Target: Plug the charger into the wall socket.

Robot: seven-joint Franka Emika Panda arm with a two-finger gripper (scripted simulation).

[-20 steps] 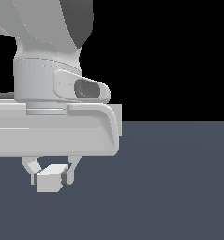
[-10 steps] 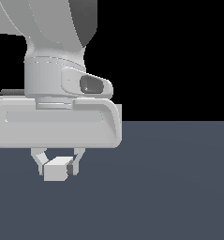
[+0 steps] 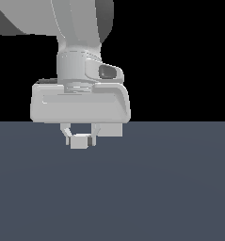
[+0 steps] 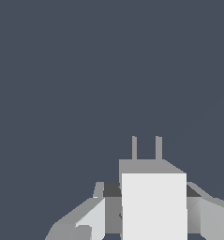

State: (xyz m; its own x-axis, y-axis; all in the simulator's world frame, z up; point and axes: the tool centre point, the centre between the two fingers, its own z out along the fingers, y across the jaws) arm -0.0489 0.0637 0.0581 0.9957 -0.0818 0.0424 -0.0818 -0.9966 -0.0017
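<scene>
In the wrist view the charger [image 4: 153,206] fills the near foreground, a pale block pinched between the fingers [image 4: 92,218] of the gripper [image 4: 151,220], one finger on each side of it; two thin prongs [image 4: 146,148] stick out from its far end, over bare dark table [image 4: 85,70]; in the exterior view the gripper [image 3: 80,139] hangs under the broad white hand of the arm [image 3: 81,101], its jaws pressed on the charger [image 3: 80,140], which sits low between the fingertips, above the table [image 3: 170,188]; whether the block touches the surface I cannot tell; the wall socket shows in the exterior view as a pale square block just right of the fingers and behind them; behind the arm all is black.
</scene>
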